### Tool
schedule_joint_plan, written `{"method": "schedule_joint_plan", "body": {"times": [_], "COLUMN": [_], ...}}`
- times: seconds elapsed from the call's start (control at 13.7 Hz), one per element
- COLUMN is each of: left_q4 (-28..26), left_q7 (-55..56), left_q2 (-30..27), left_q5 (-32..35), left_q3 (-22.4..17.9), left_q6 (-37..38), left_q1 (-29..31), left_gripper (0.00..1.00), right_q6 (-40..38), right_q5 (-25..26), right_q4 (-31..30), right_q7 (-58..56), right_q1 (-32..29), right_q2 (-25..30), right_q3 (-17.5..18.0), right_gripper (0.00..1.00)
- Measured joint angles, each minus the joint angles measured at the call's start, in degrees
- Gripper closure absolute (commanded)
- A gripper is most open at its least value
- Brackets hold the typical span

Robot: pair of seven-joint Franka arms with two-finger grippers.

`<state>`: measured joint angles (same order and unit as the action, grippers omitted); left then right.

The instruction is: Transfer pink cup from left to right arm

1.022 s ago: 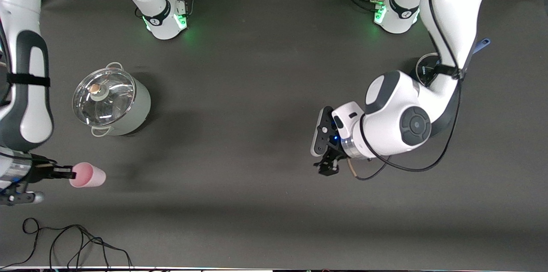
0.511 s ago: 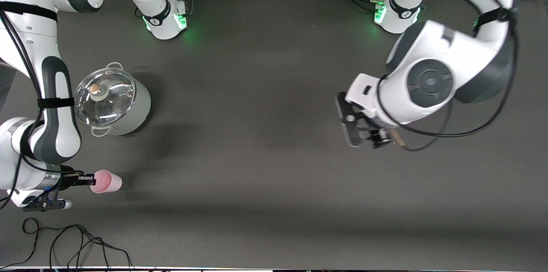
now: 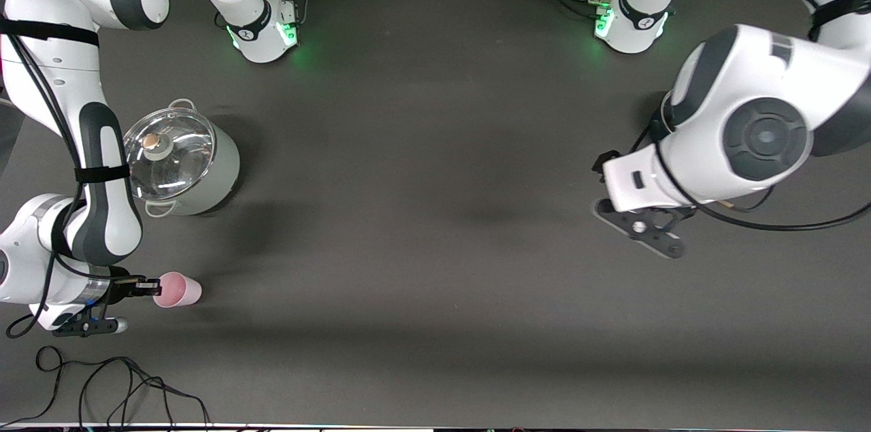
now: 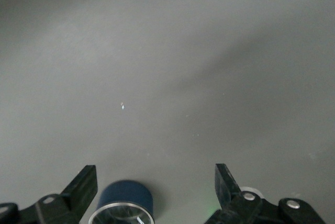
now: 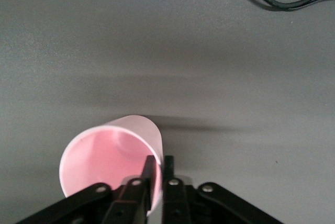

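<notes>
The right end effector (image 3: 151, 289) pinches only the rim wall of the small pale-pink plastic cup (image 3: 178, 290), held low above the dark surface (image 3: 422, 214) at the right arm's end; this thin grip may let it slip. The left end effector (image 4: 156, 190), fingers spread, hangs empty over the left arm's end.

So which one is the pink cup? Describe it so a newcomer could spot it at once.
Start at the lidded steel pot toward the right arm's end of the table. Nearer the front camera than the pot, the right gripper pinches the rim of the pink cup. It is small, pale pink, tapered and handleless, far smaller than the pot.
</notes>
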<state>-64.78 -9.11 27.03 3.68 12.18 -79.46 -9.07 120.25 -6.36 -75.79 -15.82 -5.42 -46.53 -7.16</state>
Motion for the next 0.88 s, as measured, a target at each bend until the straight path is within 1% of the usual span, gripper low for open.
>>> {"method": "schedule_joint_plan", "body": {"times": [0.15, 0.36, 0.58, 0.73, 0.88], "left_q4": [1.76, 2.56, 3.00, 3.15, 3.17], "left_q7": [1.27, 1.39, 1.40, 1.27, 1.29], "left_q2": [-0.08, -0.25, -1.69, -2.70, -3.18], "left_q5": [-1.39, -1.49, -0.92, -0.83, -0.44], "left_q3": [-0.13, -0.49, -0.95, -0.99, -1.01], "left_q6": [2.15, 6.52, 7.79, 8.23, 9.01], "left_q1": [2.00, 5.77, 12.94, 17.70, 19.44], "left_gripper": [0.00, 0.00, 0.00, 0.00, 0.00], "right_q6": [0.00, 0.00, -0.68, -4.77, -11.61], "right_q5": [0.00, 0.00, 0.00, 0.00, 0.00], "right_q4": [-0.01, 0.16, 0.45, 1.56, 2.55], "right_q7": [-0.03, -0.03, -0.03, -0.03, -0.03], "right_q1": [0.02, 0.02, 0.31, 0.49, 0.48], "right_q2": [-0.33, -0.31, -0.01, 1.47, 6.04], "right_q3": [0.00, 0.00, 0.00, -0.01, -0.27], "right_gripper": [0.00, 0.00, 0.00, 0.00, 0.00]}}
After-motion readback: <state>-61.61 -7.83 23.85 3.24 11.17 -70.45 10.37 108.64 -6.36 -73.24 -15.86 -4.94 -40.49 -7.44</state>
